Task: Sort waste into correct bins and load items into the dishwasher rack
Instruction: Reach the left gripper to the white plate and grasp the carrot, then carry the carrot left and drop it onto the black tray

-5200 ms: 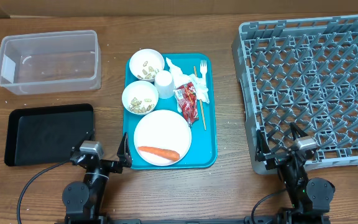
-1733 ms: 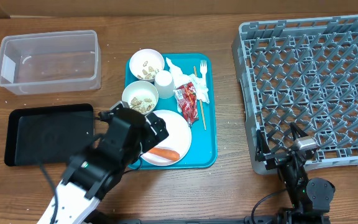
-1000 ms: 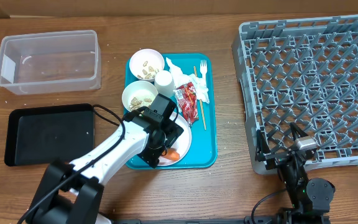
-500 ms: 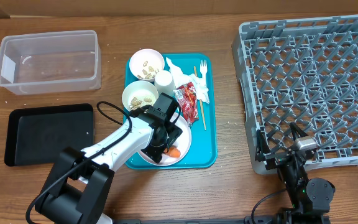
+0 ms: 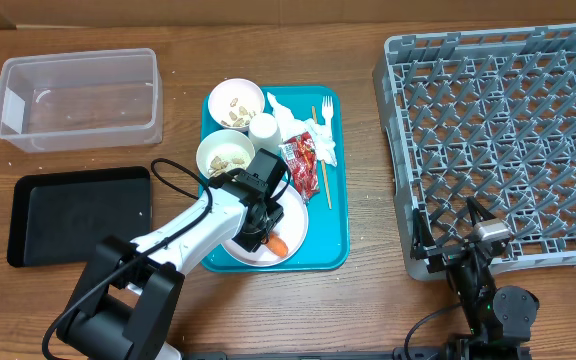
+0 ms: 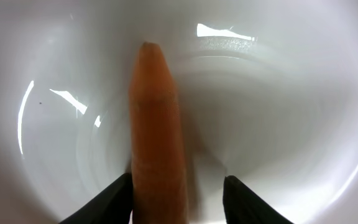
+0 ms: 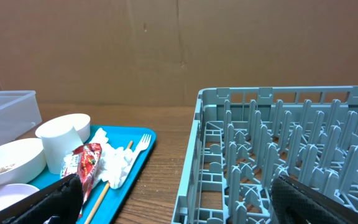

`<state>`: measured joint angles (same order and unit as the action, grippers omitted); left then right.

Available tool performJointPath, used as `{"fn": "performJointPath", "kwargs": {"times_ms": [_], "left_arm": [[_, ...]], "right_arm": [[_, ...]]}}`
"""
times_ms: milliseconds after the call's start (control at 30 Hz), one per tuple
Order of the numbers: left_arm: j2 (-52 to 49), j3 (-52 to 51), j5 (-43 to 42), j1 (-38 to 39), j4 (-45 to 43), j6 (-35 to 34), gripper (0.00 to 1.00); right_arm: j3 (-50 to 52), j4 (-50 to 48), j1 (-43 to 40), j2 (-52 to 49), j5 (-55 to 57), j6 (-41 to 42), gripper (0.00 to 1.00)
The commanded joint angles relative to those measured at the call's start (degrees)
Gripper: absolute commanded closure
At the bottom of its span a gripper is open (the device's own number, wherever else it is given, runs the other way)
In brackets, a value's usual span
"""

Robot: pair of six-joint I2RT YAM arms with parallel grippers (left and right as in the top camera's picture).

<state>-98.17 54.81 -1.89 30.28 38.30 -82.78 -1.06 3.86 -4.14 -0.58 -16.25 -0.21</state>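
Overhead, your left gripper [image 5: 260,236] is reaching down onto the plate [image 5: 293,212] at the near end of the teal tray [image 5: 336,225]. On the left wrist view its fingers [image 6: 114,199] are standing apart, straddling the carrot [image 6: 157,124], which is lying flat on the plate. One finger is sitting right against the carrot and the other is showing a gap. Your right gripper [image 7: 176,190] is resting by the rack [image 7: 278,124], fingers spread wide, holding nothing.
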Motion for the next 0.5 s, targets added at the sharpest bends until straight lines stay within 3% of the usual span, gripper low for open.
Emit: {"fn": "performJointPath", "kwargs": {"times_ms": [0, 200, 333, 467], "left_arm": [[-1.9, -0.4, -3.0, -0.5, -0.2, 0.1, 0.53], [-1.9, -0.4, -6.6, -0.5, 0.4, 0.5, 0.52], [-1.9, -0.4, -6.4, -0.7, 0.4, 1.4, 0.65], [-1.9, -0.4, -4.2, -0.7, 0.5, 2.0, 0.70]], "right_arm": [[0.6, -0.3, -0.2, 0.4, 0.2, 0.0, 0.00], [0.6, -0.3, -0.2, 0.4, 0.2, 0.0, 0.00], [0.6, -0.3, -0.2, 0.4, 0.2, 0.0, 0.00], [0.6, -0.3, -0.2, 0.4, 0.2, 0.0, 0.00]]}}
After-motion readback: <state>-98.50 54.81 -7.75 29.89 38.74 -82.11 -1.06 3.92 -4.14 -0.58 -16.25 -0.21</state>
